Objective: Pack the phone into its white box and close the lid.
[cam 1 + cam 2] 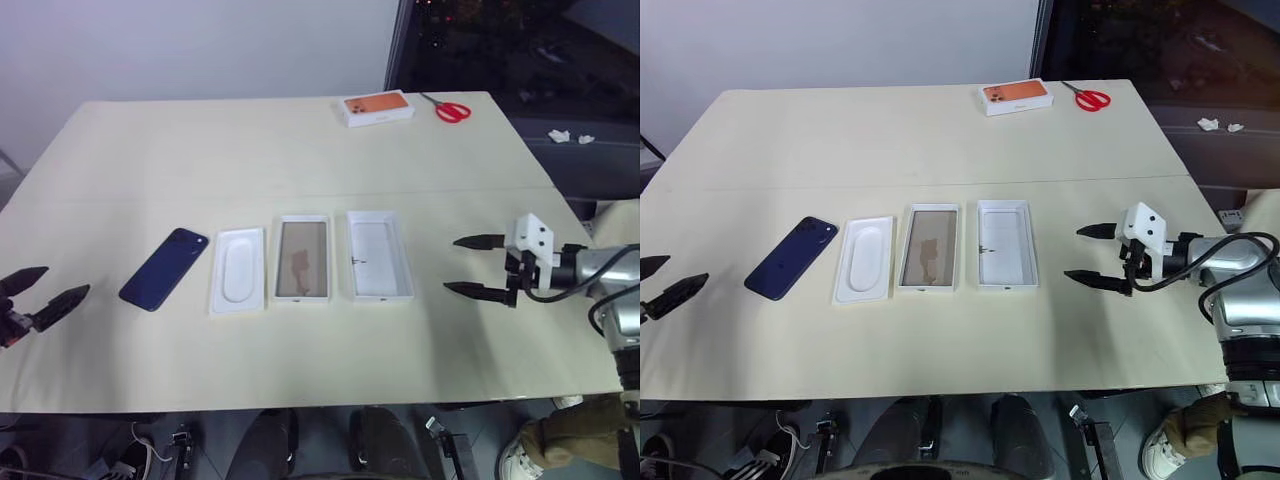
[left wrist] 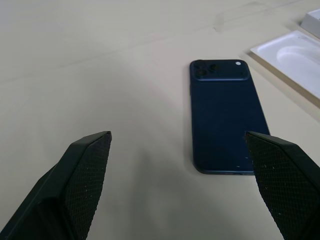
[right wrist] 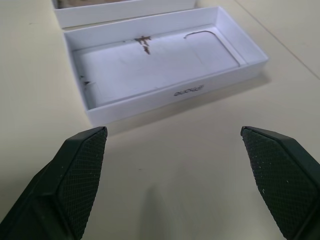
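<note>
Left claw (image 1: 45,288) sits at the far left edge of the head view, fingers spread apart, nothing between them, hovering over bare table. In its wrist view the phone (image 2: 225,115) lies just ahead of the open fingers, back up, camera bump at the far end. Right claw (image 1: 478,266) is at center right of the frame, fingers also wide apart and empty, pointing toward the row of parts; its wrist view has the lid (image 3: 160,65) directly in front, open side up, plain white inside with small dark marks.

Row across the middle of the frame, left to right: phone (image 1: 165,268) lying at an angle, then a white tray (image 1: 239,270) with a rounded recess, then the white box (image 1: 302,259) (something brownish and reflective inside, cannot tell what), then the lid (image 1: 379,255). All four apart from one another, flat on the top.

Surface is a pale cream table (image 1: 250,150) with a faint seam running side to side behind the row. Upper right of the table: a white box with orange top (image 1: 378,108) and red-handled scissors (image 1: 451,108) just beside it. Behind, a plain light wall at upper left, a dark area at upper right.
</note>
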`<action>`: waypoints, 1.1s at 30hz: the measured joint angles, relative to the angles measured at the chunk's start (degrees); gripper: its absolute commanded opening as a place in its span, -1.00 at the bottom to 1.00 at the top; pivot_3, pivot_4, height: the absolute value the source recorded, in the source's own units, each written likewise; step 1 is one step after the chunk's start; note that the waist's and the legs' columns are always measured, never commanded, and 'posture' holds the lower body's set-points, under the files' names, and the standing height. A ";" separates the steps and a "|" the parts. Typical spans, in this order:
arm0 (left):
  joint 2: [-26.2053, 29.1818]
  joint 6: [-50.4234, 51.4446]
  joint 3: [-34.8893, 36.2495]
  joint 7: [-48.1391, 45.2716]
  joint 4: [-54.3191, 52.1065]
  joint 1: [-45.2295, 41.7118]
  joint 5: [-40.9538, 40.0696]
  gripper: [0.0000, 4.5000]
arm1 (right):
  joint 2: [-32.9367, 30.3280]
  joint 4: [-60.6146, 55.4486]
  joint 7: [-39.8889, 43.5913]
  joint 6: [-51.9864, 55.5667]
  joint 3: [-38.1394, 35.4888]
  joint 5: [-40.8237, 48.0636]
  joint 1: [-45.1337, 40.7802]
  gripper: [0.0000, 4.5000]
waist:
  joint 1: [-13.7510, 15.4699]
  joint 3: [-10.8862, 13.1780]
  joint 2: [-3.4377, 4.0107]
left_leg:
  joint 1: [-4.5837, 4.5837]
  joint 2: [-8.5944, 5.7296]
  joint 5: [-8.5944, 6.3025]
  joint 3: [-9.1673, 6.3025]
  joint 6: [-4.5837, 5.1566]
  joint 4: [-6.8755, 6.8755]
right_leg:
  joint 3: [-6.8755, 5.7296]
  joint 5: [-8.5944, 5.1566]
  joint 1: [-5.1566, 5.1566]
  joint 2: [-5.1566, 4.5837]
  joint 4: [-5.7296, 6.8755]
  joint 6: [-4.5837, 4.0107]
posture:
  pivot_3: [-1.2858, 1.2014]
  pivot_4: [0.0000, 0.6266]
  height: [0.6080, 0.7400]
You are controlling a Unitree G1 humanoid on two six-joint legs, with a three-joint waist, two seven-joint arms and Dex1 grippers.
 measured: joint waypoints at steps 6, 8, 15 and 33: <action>0.45 -1.28 0.01 -0.44 2.30 -0.83 0.42 0.98 | 0.01 0.04 -0.03 -0.10 0.00 -0.04 -0.03 0.99 | 0.00 0.00 0.01 | -0.01 0.00 0.00 0.00 0.00 0.00 | 0.00 0.00 -0.01 0.00 0.00 0.00 | 0.03 -0.52 1.00; 0.49 -1.64 0.01 -0.44 3.58 -1.27 0.69 0.98 | 0.01 0.03 -0.11 -0.10 0.00 -0.06 -0.03 0.99 | 0.00 0.00 0.01 | -0.01 0.00 0.00 0.00 0.00 0.00 | 0.00 0.00 -0.02 0.00 0.01 0.00 | 0.03 -0.52 1.00; 0.60 -2.66 -0.16 -0.72 5.44 -3.10 1.44 0.98 | 0.02 0.02 -0.25 -0.15 0.01 -0.10 -0.02 0.99 | -0.01 0.00 0.00 | -0.01 0.00 0.00 0.01 0.00 0.00 | 0.00 0.01 -0.01 0.00 0.01 0.01 | 0.03 -0.52 1.00; -5.31 40.41 -9.81 19.70 -27.17 -10.56 -12.69 0.98 | 3.34 -11.56 -5.91 12.33 9.12 -2.03 -9.35 0.99 | 0.03 0.01 0.01 | -0.05 -0.01 0.02 0.01 -0.02 0.03 | 0.04 0.02 -0.14 0.03 0.17 0.04 | 0.03 -0.52 1.00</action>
